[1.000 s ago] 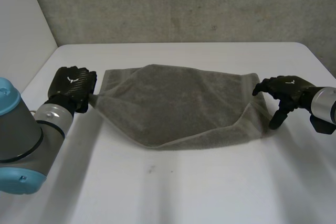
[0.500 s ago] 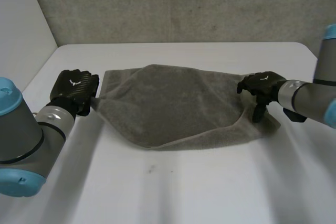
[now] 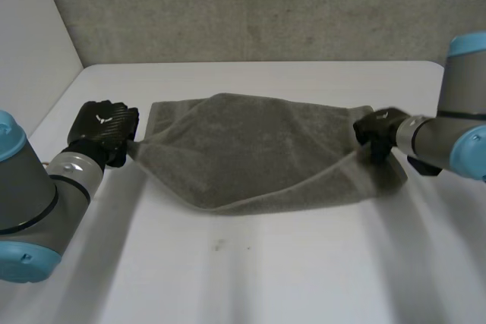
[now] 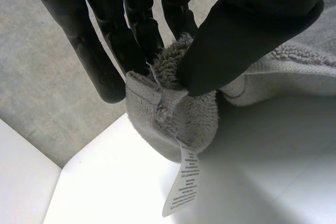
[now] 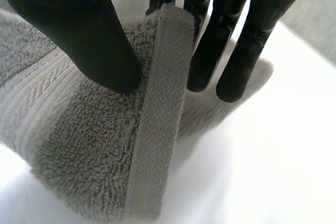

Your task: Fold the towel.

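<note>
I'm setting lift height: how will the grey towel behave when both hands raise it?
Probably floppy: the towel droops in a curve between the left hand and right hand. Its thick looped pile likely resists slipping from their pinches on its corners.

There is one grey towel (image 3: 250, 153) on one white worktop (image 3: 266, 263). One white label (image 4: 184, 184) hangs from a corner of the towel. There are two black robot hands: the left robot hand (image 3: 105, 128) and the right robot hand (image 3: 376, 130). There are two arms: the left arm (image 3: 30, 195) and the right arm (image 3: 456, 142).
</note>
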`<state>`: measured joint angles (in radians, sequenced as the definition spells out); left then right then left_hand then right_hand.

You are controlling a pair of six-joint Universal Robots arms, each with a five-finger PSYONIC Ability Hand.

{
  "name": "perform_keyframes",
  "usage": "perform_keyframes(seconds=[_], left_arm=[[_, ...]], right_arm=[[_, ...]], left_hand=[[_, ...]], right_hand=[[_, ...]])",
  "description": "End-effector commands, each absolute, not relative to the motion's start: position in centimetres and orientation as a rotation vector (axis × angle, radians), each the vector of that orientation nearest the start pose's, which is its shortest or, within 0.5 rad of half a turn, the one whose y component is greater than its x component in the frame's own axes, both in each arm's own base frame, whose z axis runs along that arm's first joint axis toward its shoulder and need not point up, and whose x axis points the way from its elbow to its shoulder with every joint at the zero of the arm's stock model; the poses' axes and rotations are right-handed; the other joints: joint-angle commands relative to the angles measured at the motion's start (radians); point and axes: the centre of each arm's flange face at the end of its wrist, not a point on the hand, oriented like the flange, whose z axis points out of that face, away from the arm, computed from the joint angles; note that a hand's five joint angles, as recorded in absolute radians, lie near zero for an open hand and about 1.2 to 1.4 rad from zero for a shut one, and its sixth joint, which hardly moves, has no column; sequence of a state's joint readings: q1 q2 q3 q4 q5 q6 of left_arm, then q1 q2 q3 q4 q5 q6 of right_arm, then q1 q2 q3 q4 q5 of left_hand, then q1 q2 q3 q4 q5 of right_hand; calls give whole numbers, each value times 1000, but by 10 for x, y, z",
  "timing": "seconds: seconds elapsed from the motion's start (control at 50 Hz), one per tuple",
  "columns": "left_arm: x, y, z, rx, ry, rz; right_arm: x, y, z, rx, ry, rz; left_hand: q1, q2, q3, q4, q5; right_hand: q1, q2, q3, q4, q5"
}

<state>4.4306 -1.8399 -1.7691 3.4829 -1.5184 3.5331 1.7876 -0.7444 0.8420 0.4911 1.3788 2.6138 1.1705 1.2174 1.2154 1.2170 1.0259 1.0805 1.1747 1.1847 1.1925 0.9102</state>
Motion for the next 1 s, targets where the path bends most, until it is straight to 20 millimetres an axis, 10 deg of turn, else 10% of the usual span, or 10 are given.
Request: perform_keyframes(seconds=[0.02, 0.24, 0.3, 0.46, 0.64, 0.9, 1.0], left_arm=[[-223, -283, 208, 810, 2153, -2084], [-210, -263, 288, 717, 1978, -2252], [-200, -249, 333, 666, 1878, -2324], [-190, -233, 374, 648, 1872, -2306], [-188, -235, 362, 689, 2013, -2175], [-210, -327, 241, 861, 2329, -1780], [-219, -365, 248, 819, 2143, -1980]], right_arm=[[232, -360, 240, -1068, 2362, -1684], [185, -332, 333, -859, 2185, -2000], [165, -307, 389, -826, 2060, -2231], [153, -277, 440, -839, 1905, -2436], [151, -277, 425, -864, 2005, -2316], [183, -371, 282, -1132, 2438, -1891], [201, -396, 282, -1114, 2377, -2078]], left_hand=[[226, 179, 181, 179, 196], [226, 179, 181, 179, 196], [226, 179, 181, 179, 196], [226, 179, 181, 179, 196], [226, 179, 181, 179, 196], [226, 179, 181, 179, 196], [226, 179, 181, 179, 196]], right_hand=[[316, 222, 212, 204, 312], [316, 222, 212, 204, 312], [316, 222, 212, 204, 312], [316, 222, 212, 204, 312], [316, 222, 212, 204, 312], [316, 222, 212, 204, 312], [316, 222, 212, 204, 312]])
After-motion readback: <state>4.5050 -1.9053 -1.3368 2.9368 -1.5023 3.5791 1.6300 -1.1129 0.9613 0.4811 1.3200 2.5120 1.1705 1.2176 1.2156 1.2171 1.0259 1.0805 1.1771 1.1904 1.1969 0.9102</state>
